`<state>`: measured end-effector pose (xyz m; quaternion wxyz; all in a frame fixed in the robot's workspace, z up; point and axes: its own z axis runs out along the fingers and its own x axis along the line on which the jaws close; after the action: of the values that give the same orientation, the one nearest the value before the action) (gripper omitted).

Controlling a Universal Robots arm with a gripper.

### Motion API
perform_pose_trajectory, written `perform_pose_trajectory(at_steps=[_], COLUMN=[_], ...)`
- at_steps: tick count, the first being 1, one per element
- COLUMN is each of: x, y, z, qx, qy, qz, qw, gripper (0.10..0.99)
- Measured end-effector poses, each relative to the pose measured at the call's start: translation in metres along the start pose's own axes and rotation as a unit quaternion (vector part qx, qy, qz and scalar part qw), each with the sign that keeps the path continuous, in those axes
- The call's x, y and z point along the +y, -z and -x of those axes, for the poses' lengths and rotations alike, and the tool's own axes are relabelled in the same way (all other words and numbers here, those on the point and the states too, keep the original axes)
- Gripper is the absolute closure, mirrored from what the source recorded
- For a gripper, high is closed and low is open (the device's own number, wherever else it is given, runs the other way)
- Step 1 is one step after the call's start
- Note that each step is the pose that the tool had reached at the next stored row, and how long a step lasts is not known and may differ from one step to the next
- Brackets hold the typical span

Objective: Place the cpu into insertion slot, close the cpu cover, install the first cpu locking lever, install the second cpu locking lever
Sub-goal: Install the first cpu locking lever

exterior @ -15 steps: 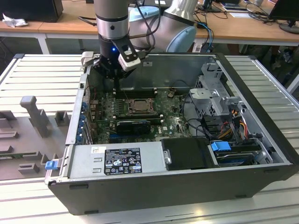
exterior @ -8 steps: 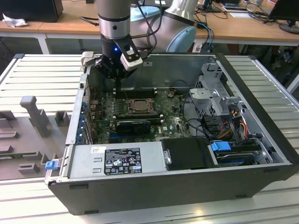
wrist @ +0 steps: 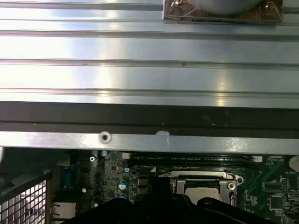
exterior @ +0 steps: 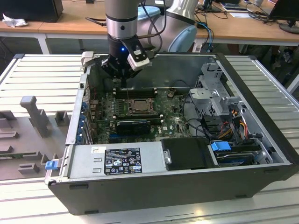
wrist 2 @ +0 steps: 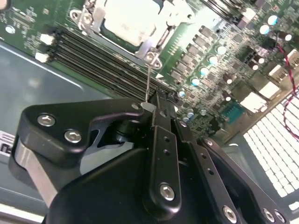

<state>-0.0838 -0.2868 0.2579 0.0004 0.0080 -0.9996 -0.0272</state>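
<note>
One open computer case [exterior: 261,154], one green motherboard [exterior: 175,123] inside. One insertion slot [exterior: 138,106] with one cpu [wrist 2: 126,18] seated, one cpu cover [wrist: 198,175]. One gripper [exterior: 122,79]. One power supply [exterior: 114,161] along the case's front edge. One drive cage [exterior: 212,95] at the case's far corner.

The black fingers [wrist 2: 156,105] were pressed together, pinching a thin metal lever wire [wrist 2: 148,81] that ran from their tips toward the socket. Just beyond the tips lay the long black memory slots [wrist 2: 98,63], and past those sat the cpu [wrist 2: 131,18], pale and bright, inside the silver cpu cover [wrist 2: 156,42]. Green motherboard [wrist 2: 224,51] with round capacitors spread off to one side of the fingers.
</note>
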Motion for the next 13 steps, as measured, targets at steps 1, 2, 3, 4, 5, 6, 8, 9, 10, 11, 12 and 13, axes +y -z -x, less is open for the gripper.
perform_pose_trajectory(at_steps=[1,2,3,4,5,6,8,9,10,11,12,13], x=[0.0,-0.0001,-0.0001,-0.0001,-0.0001,-0.0001,-0.0002,-0.0002,-0.0002,-0.0003,-0.0003,-0.0003], y=[0.0,0.0,0.0,0.0,0.0,0.0,0.0,0.0,0.0,0.0,0.0,0.0], z=[0.002,0.003,0.0044,0.0051,0.0062,0.0073,0.0109,0.0129,0.015,0.0181,0.0194,0.0205], qx=[0.0,0.0,0.0,0.0,0.0,0.0,0.0,0.0,0.0,0.0,0.0,0.0], qy=[0.0,0.0,0.0,0.0,0.0,0.0,0.0,0.0,0.0,0.0,0.0,0.0], qz=[0.0,0.0,0.0,0.0,0.0,0.0,0.0,0.0,0.0,0.0,0.0,0.0], qw=[1.0,1.0,1.0,1.0,1.0,1.0,1.0,1.0,1.0,1.0,1.0,1.0], gripper=[0.98,0.98,0.98,0.98,0.98,0.98,0.98,0.98,0.98,0.98,0.98,0.98])
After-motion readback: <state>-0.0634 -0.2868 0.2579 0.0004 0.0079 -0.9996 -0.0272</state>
